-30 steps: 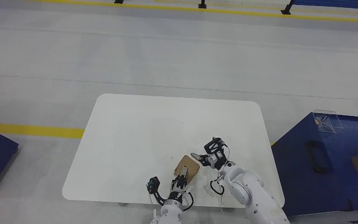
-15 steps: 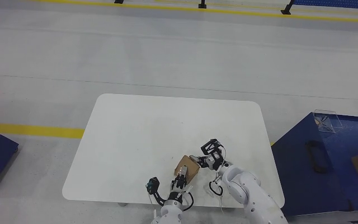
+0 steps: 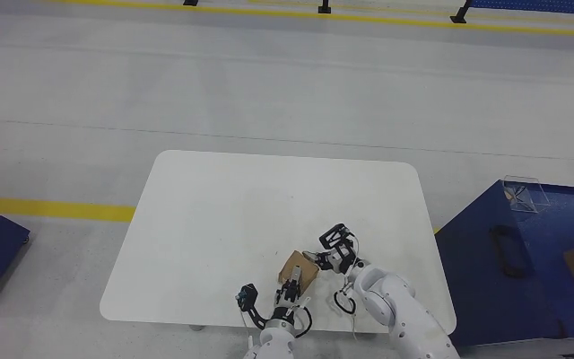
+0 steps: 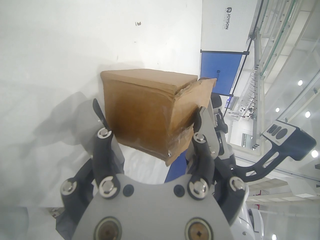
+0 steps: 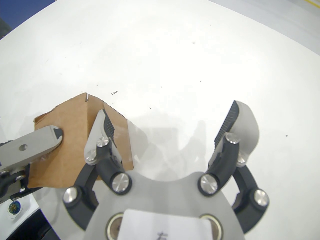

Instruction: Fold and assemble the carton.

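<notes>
— What are we seeing closest in?

— We are seeing the left gripper [image 4: 147, 112] pinching the carton [image 4: 140, 108]. One finger [image 4: 100, 123] is lying along one side of the brown box. The other is pressing the opposite side, just under a ragged, torn flap [image 4: 197, 88].

— And where is the carton sitting?

— From above, we are finding it at the table's [image 3: 260, 206] 6 o'clock, close to the near edge, so little margin is showing on that side. The left gripper is sitting at the carton's 6 o'clock. We cannot tell whether the box is resting on the surface or hanging just above it.

— What are we noting about the other arm?

— The right gripper [image 5: 170, 116] is waiting at the carton's 2 o'clock with its jaws spread wide. One finger [image 5: 106, 123] is touching the carton's side edge, and the other is hanging over bare white tabletop. A finger of the left gripper is lying flat on the carton's broad face beside it.

— Where is the room lying?

— We are seeing the broad white tabletop running from the carton's 9 o'clock through 12 to 3, out to the rounded corners.

— And farther off?

— Grey floor [image 3: 287, 81] is surrounding the table. A yellow line [image 3: 63, 210] is running at 9 o'clock, and a blue platform [image 3: 520, 269] is standing at 3 o'clock, just beyond the table's edge.
</notes>
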